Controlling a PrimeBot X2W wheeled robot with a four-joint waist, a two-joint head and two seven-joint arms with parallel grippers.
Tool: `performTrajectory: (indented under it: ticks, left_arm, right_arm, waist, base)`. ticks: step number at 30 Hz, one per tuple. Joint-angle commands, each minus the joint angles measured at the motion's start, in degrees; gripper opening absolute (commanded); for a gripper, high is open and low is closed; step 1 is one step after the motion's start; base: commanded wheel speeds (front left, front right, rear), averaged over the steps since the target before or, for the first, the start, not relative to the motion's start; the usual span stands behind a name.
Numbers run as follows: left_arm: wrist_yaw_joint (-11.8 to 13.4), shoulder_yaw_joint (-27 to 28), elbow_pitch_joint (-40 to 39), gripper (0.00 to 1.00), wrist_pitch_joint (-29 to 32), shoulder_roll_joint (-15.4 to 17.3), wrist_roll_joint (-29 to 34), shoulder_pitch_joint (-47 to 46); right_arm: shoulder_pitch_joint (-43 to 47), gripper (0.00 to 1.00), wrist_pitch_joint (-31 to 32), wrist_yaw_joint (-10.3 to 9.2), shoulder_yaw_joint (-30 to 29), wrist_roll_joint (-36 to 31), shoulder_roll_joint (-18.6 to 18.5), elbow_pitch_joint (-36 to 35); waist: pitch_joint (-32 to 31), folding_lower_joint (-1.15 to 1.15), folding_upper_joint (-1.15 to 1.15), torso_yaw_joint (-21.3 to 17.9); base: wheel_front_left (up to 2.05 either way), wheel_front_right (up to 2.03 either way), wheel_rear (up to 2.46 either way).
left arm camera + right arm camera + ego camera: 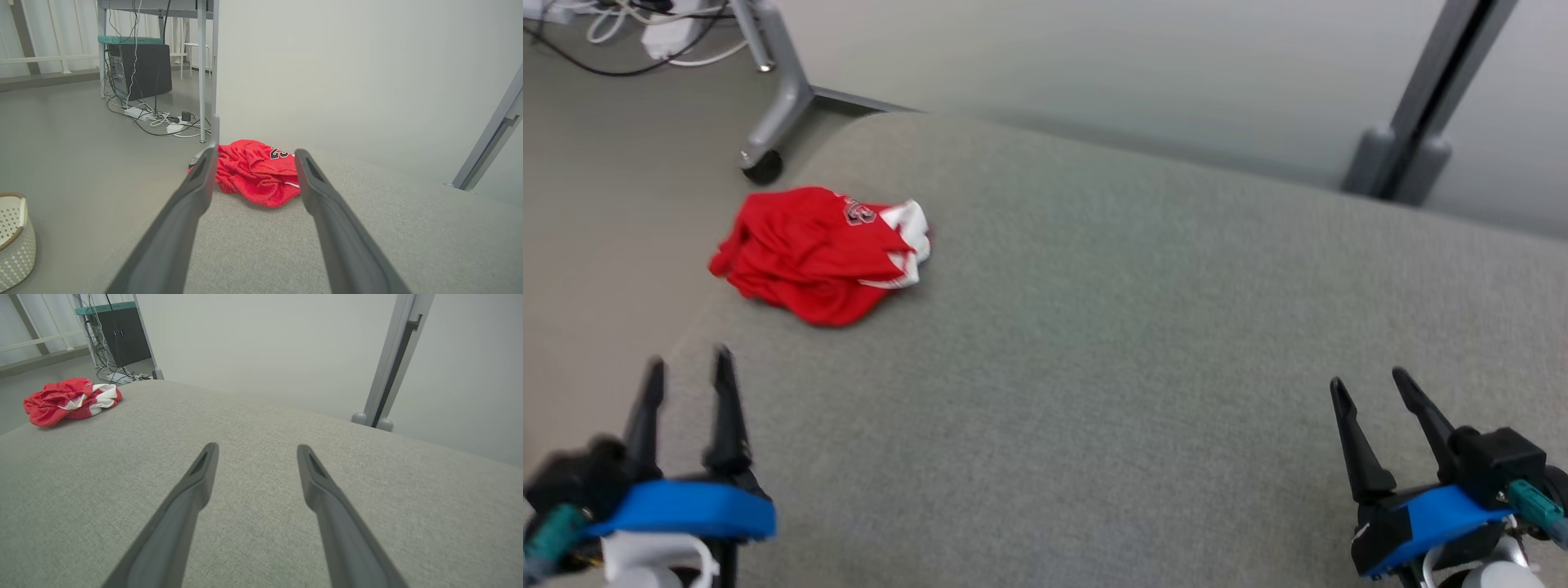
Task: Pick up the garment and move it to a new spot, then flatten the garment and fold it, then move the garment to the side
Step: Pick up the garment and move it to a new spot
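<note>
A crumpled red garment (821, 253) lies bunched near the far left edge of the grey padded bench (1135, 367), straight ahead of the left hand (688, 359) — fingers spread and empty, framing the cloth in its wrist view. The right hand (1366, 377), likewise released and holding nothing, sits well apart across the bench. The left arm looks the nearer for the pickup — the heap's longer side lies roughly across its approach.
</note>
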Motion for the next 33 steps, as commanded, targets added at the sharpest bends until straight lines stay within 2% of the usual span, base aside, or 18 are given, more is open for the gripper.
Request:
performTrajectory:
  ticks: [1, 6, 8, 16, 21, 27, 28, 29, 30, 31, 33]
  left_arm:
    - [0.31, 1.25, -0.86, 1.0, 2.99, 0.79, -1.69, -3.3]
    - [2.57, 4.55, 0.08, 1.0, 14.89, 4.84, -5.65, -12.8]
    - [3.2, 5.24, 2.39, 1.0, 18.99, 8.09, -5.29, -16.8]
    - [5.69, 11.26, 11.07, 1.0, 26.91, 15.65, -9.01, -25.49]
    - [7.31, 13.98, 13.99, 1.0, 30.45, 18.5, -10.82, -26.67]
    - [11.03, 14.05, 16.55, 1.0, 44.6, 18.34, -13.82, -25.14]
    - [11.03, 14.05, 16.55, 1.0, 44.6, 18.34, -13.82, -25.14]
    - [11.13, 13.9, 16.02, 0.47, 46.41, 18.43, -14.2, -24.83]
    - [10.98, 13.7, 14.99, 0.13, 47.69, 18.73, -14.46, -24.72]
    - [10.59, 13.51, 13.85, 0.0, 48.51, 19.11, -14.59, -24.69]
    - [10.6, 13.87, 11.16, 0.0, 48.38, 19.74, -14.76, -24.97]
  right_arm:
    - [-1.57, 1.0, 0.01, 0.01, 0.37, -0.45, -0.77, -0.75]
    - [-3.85, 1.0, 0.16, 0.01, 0.91, -1.33, -1.09, -3.64]
    - [-4.92, 1.0, 0.86, 0.01, 1.6, -1.75, -1.52, -5.23]
    - [-10.1, 1.0, 1.29, 0.01, 5.76, -1.35, -2.95, -7.26]
    - [-11.74, 1.0, 0.55, 0.01, 6.39, -1.19, -3.1, -7.29]
    - [-12.72, 1.0, -0.58, 0.01, 6.78, -1.02, -2.58, -6.27]
    - [-12.72, 1.0, -0.58, 0.01, 6.78, -1.02, -2.58, -6.27]
    - [-12.82, 1.0, -0.83, 0.01, 6.85, -0.96, -2.34, -6.11]
    - [-12.86, 1.0, -1.04, 0.01, 6.74, -0.87, -2.09, -5.93]
    - [-12.86, 1.0, -1.24, 0.01, 6.62, -0.73, -1.9, -5.62]
    - [-12.57, 1.0, -1.69, 0.01, 6.31, -0.61, -1.48, -4.94]
  waist:
    - [1.69, 0.0, 0.0, -0.79]
    - [6.93, 0.0, 0.0, -4.14]
    - [9.77, 0.0, 0.0, -5.67]
    - [20.18, 0.0, 0.0, -13.86]
    - [24.47, 0.0, 0.0, -17.64]
    - [25.16, 0.0, 0.0, -20.41]
    - [25.16, 0.0, 0.0, -20.41]
    - [24.81, 0.0, 0.0, -20.76]
    - [24.44, 0.0, 0.0, -20.99]
    - [23.86, 0.0, 0.0, -21.19]
    - [22.36, 0.0, 0.0, -21.37]
  base:
    - [0.0, 0.0, 0.0]
    - [0.0, 0.0, 0.0]
    - [0.0, 0.0, 0.0]
    - [0.0, 0.0, 0.0]
    - [0.0, 0.0, 0.0]
    - [0.0, 0.0, 0.0]
    - [0.0, 0.0, 0.0]
    - [0.0, 0.0, 0.0]
    - [0.0, 0.0, 0.0]
    - [0.0, 0.0, 0.0]
    - [0.0, 0.0, 0.0]
